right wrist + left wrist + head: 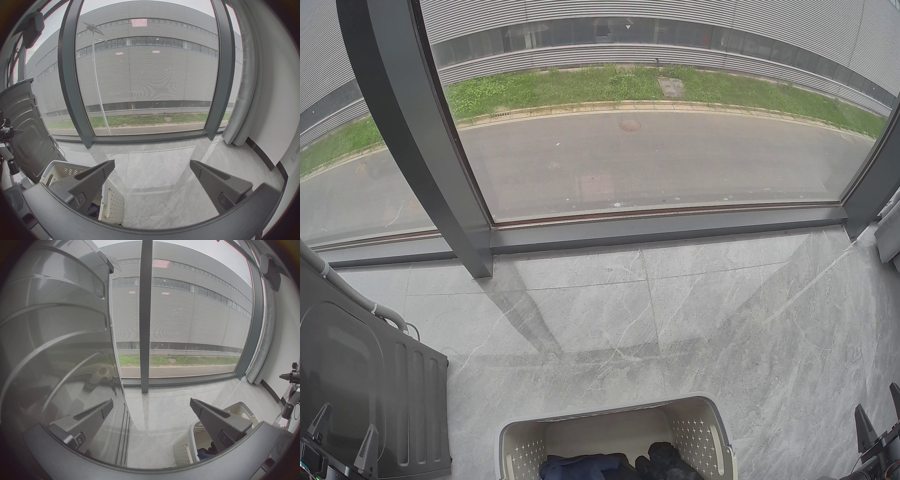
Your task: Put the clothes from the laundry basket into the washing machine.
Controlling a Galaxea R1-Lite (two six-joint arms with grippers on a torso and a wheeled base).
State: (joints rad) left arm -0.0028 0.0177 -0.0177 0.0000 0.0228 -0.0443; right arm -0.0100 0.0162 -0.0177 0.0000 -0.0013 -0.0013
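grey floor (675, 300) holds laundry basket (700, 437) with dark clothes (587, 467); left claw (151, 400) and right claw (152, 162) spread.

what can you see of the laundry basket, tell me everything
The laundry basket is cream-coloured, plastic-looking and roughly rectangular with rounded corners. Its side walls are perforated with small star-like holes. It stands upright and open-topped on the grey tiled floor. Inside lie a dark blue garment and a black garment, both low in the basket.
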